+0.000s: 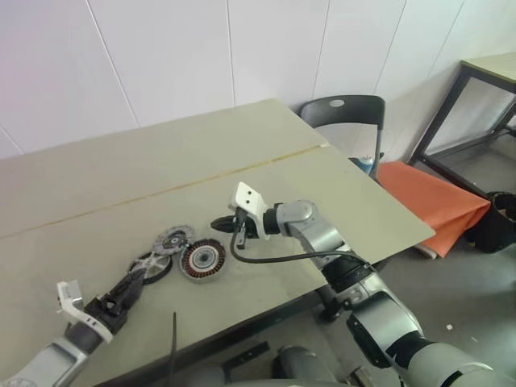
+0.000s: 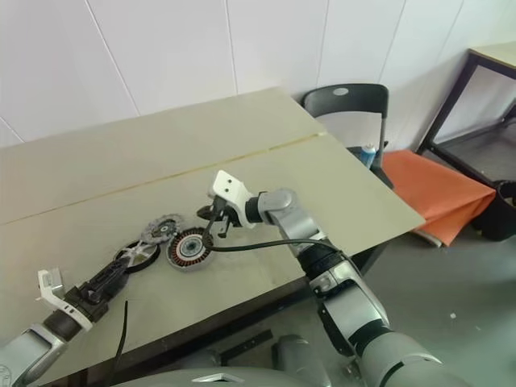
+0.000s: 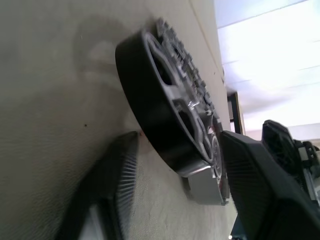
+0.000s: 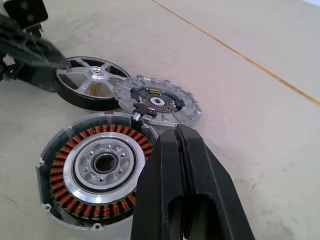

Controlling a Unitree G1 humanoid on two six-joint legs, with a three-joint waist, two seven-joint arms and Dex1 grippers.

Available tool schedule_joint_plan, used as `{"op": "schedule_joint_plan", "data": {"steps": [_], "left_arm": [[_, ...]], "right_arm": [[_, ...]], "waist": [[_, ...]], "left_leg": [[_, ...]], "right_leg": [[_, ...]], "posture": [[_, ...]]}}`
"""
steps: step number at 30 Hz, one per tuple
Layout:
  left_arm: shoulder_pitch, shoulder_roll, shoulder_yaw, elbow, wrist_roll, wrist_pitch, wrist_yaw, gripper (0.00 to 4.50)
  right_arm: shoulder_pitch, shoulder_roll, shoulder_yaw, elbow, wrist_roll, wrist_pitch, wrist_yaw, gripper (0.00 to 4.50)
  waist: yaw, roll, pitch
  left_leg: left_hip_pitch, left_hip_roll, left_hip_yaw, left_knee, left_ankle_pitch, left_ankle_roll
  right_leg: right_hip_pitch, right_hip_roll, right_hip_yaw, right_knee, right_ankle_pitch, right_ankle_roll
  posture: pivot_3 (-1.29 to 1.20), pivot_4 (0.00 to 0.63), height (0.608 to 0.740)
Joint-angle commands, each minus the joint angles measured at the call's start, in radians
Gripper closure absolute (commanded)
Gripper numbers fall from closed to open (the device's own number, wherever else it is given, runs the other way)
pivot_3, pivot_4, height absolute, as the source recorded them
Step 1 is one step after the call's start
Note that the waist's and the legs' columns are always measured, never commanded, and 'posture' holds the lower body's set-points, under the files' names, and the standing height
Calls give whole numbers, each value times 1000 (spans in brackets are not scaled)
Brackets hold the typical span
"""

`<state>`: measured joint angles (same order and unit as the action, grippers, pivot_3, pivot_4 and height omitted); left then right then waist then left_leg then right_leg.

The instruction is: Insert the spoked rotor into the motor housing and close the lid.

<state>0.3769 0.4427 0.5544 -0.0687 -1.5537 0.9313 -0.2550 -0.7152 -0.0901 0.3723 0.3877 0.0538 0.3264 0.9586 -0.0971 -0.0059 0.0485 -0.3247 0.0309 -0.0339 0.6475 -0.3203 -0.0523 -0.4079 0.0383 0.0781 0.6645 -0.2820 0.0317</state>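
Resting on the tan table: spoked rotor, motor housing, and toothed lid overlapping both. Head views place the left gripper at the rotor's rim; its wrist view reveals parted fingers straddling the rim. Right gripper, fingers pressed together, empty, hovers beside the housing.
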Motion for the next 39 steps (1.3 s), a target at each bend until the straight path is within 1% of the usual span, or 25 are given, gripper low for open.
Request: {"op": "schedule_joint_plan", "data": {"steps": [1, 4, 5, 11, 15, 21, 23, 25, 28, 32, 36, 39], "left_arm": [[-7, -5, -11, -43, -20, 17, 29, 3066], [-4, -5, -9, -61, -46, 24, 51, 4025], [-3, -5, -8, -65, -56, 27, 59, 4075], [6, -7, 3, -102, -135, 15, 123, 4075], [55, -18, 40, -131, -219, -16, 169, 4075], [203, -44, 74, -135, -243, -29, 121, 4075], [227, -60, 82, -138, -254, -43, 103, 4075], [236, -75, 83, -119, -238, -48, 51, 4075], [230, -70, 89, -70, -219, -40, -53, 4075], [194, -59, 74, -143, -256, -32, -125, 4075], [127, -3, 20, -204, -301, 8, -131, 4075], [47, 18, -57, -216, -302, 26, -107, 4075]], "right_arm": [[-29, 10, -6, -16, 5, -16, -4, 4500], [-31, 10, -7, -9, 3, -20, -6, 4500], [-32, 10, -7, -6, 2, -22, -7, 4500], [-39, 17, -5, 16, -1, -33, -12, 4500], [-44, 15, -5, 28, -3, -40, -12, 4500], [-43, 14, -6, 46, -8, -53, -10, 4500], [-43, 15, -7, 48, -8, -56, -10, 4500], [-39, 12, -11, 43, 5, -51, 9, 4500], [-21, -13, -10, 7, 30, -22, 66, 4500], [23, -88, -5, -84, 84, 62, 182, 4500], [78, -205, 40, -204, 122, 161, 316, 4500], [101, -250, 56, -245, 125, 190, 340, 4500]], "waist": [[0, -2, 0], [2, -1, 0], [2, -2, 0], [1, -3, -1], [1, -6, -2], [-5, -6, -2], [-6, -6, -1], [-5, -6, -1], [-6, -6, -1], [-1, -8, -1], [5, -10, -1], [1, -9, 0]], "left_leg": [[-1, 0, 0, 0, 0, 0], [-5, 0, 0, 0, 0, 0], [-6, 0, 0, 0, 0, 0], [-8, 0, 0, 1, 0, 0], [-14, 0, 0, 1, 0, 0], [-15, 1, 0, 0, 0, 0], [-15, 1, 0, -1, 0, 0], [-15, 0, 1, 0, 0, 0], [-15, 0, 2, 0, 0, 0], [-15, 0, 3, 0, 0, 0], [-16, 0, 2, 1, 0, 0], [-15, 0, 2, 2, 0, 0]], "right_leg": [[-1, -1, 0, 0, 0, 0], [-4, -2, 0, -1, 2, 3], [-4, -1, 0, -1, 2, 3], [-6, -2, 0, -1, 1, 3], [-12, -2, 0, 0, 2, 3], [-16, -1, 2, 0, 2, 3], [-16, -1, 2, 0, 2, 3], [-16, -1, 2, 0, 1, 2], [-15, 0, 2, 0, 0, 0], [-15, 2, 2, 0, 0, 0], [-15, 1, 1, 0, 0, 0], [-14, 0, 1, 0, 0, 0]], "posture": [[0, 0, 740], [0, 0, 740], [0, 0, 740], [0, 0, 740], [0, 0, 740], [0, 0, 740], [0, 0, 740], [0, 0, 740], [0, 0, 740], [0, 0, 740], [0, 0, 740], [0, 0, 740]]}}
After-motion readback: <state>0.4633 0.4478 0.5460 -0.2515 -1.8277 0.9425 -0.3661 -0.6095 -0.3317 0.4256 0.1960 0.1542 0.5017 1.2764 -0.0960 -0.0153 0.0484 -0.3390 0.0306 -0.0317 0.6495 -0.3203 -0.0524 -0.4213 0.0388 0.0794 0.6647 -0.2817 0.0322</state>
